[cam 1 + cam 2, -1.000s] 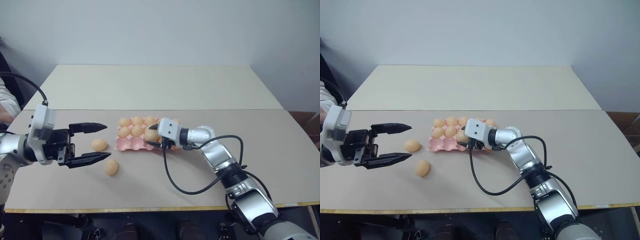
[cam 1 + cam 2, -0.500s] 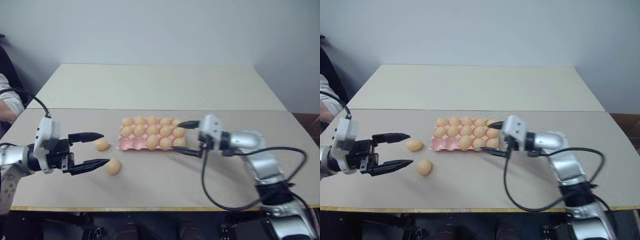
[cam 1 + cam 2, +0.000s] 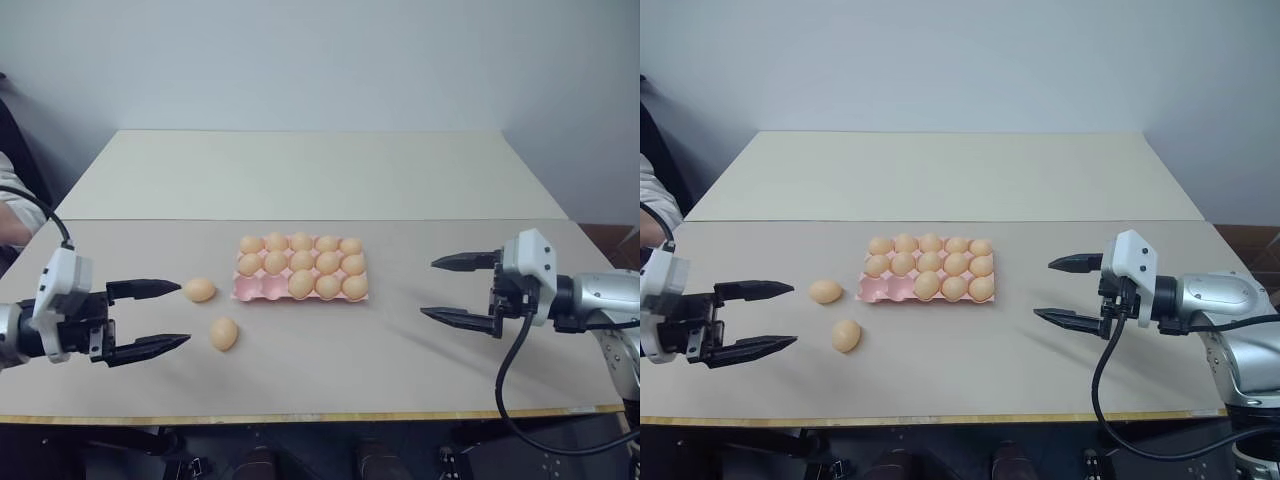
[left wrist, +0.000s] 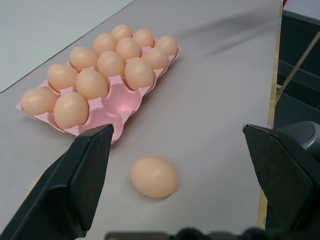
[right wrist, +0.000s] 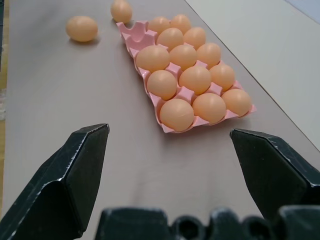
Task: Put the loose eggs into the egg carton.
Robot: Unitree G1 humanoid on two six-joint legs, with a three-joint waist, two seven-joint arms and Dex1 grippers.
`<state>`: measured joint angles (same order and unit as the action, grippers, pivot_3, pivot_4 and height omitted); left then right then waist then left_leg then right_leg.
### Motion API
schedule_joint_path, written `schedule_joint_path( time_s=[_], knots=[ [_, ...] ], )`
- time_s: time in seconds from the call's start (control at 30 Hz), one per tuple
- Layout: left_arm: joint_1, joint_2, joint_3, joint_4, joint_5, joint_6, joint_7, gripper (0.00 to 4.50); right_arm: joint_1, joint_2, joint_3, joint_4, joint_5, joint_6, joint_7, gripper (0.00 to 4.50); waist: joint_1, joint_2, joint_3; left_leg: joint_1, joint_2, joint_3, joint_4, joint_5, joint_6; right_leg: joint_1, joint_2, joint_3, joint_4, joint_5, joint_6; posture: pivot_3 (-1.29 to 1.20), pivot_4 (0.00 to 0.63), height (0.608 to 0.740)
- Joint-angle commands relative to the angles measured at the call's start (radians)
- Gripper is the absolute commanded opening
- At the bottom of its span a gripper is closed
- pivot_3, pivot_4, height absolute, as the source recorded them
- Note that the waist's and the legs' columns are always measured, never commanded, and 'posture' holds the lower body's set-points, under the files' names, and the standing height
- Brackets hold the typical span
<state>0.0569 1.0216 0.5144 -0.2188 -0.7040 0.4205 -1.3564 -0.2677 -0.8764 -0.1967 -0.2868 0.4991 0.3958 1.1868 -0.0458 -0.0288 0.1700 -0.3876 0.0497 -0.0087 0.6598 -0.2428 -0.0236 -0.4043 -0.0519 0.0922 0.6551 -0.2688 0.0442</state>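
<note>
While both our grippers, left (image 3: 168, 317) and right (image 3: 448, 290), gape wide and empty, two loose eggs (image 3: 199, 290) lie left of centre beside the egg carton (image 3: 262, 290).

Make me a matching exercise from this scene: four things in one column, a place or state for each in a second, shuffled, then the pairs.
Things:
1. egg carton
2. nearer loose egg
3. left claw
4. right claw

Places or states:
A. open and empty, off to the carton's right
B. lying on the table between carton and front edge, left of the carton
C. open, beside the two loose eggs
D. pink, two cups unfilled at its front left

Pairs: 1-D, 2-B, 3-C, 4-A
</note>
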Motion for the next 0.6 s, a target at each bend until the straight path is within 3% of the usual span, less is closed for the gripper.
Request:
schedule_joint_path(
  time_s=[0.03,0.43,0.6],
  knots=[
    [-0.003,0.013,0.024,-0.018,0.000,-0.003,0.000,4.50,-0.020,0.007,0.003,-0.029,0.020,-0.012,-0.014,4.48,0.000,0.000,0.000,0.000,0.000,0.000,0.000,0.000,0.000,0.000,0.000,0.000,0.000,0.000,0.000,0.00,0.150,0.740],
    [-0.006,0.012,-0.054,-0.007,0.099,-0.054,0.013,4.50,-0.040,0.004,0.011,-0.043,0.038,-0.008,-0.015,4.48,0.002,0.000,0.000,-0.001,0.000,0.000,0.000,0.000,0.000,0.000,0.000,0.000,0.000,0.000,0.000,0.00,0.150,0.740],
    [-0.071,0.004,-0.187,0.023,0.237,-0.151,0.051,4.50,-0.041,0.003,0.008,-0.056,0.047,-0.007,-0.021,4.48,0.005,0.000,0.000,-0.001,0.000,0.000,0.000,0.000,0.000,0.000,0.000,0.000,0.000,0.000,0.000,0.00,0.150,0.740]
  ],
)
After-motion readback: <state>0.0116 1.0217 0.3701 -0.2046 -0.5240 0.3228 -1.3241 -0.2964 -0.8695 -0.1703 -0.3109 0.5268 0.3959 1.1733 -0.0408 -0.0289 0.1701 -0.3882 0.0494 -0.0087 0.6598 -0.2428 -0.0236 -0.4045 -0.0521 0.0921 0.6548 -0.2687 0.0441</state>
